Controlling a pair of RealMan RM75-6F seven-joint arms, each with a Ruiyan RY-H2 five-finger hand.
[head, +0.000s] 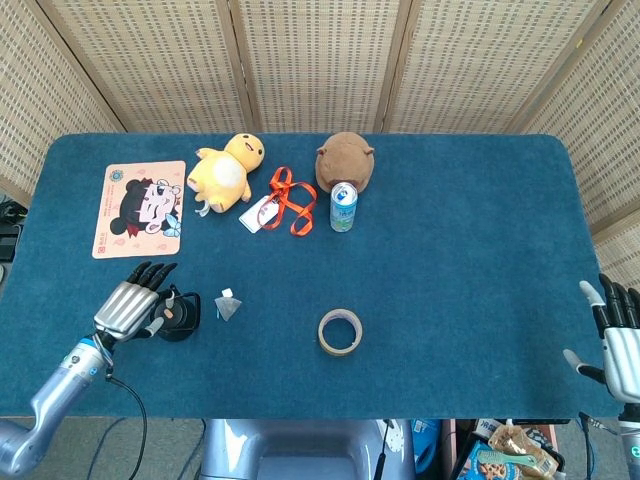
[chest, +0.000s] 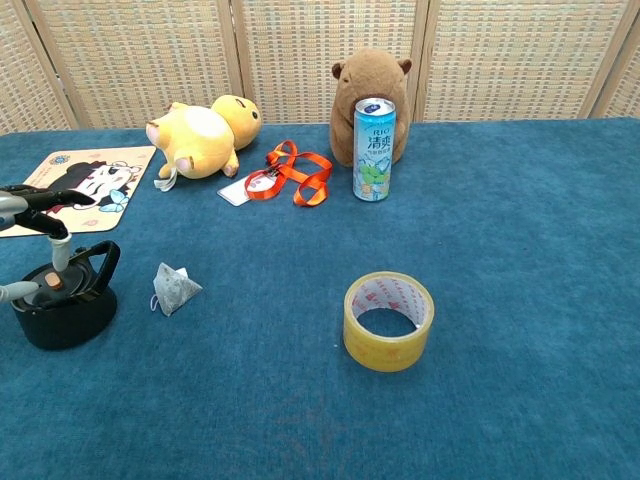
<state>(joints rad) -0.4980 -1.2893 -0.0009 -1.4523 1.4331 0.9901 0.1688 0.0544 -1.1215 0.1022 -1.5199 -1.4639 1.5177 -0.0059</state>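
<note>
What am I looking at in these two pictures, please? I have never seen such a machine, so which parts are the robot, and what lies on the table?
This is a robot with two arms, each ending in a mechanical hand. One picture looks down from its head, the other looks forward from its chest.

On the blue cloth-covered table lie a yellow plush chick, a brown plush capybara, a blue drink can, an orange lanyard with a badge, a cartoon-printed mat, a small white tea bag and a yellow roll of tape.

The left hand is over a small black teapot, its fingers at the lid and handle; whether it grips is unclear. The right hand is open at the table's edge and holds nothing.
</note>
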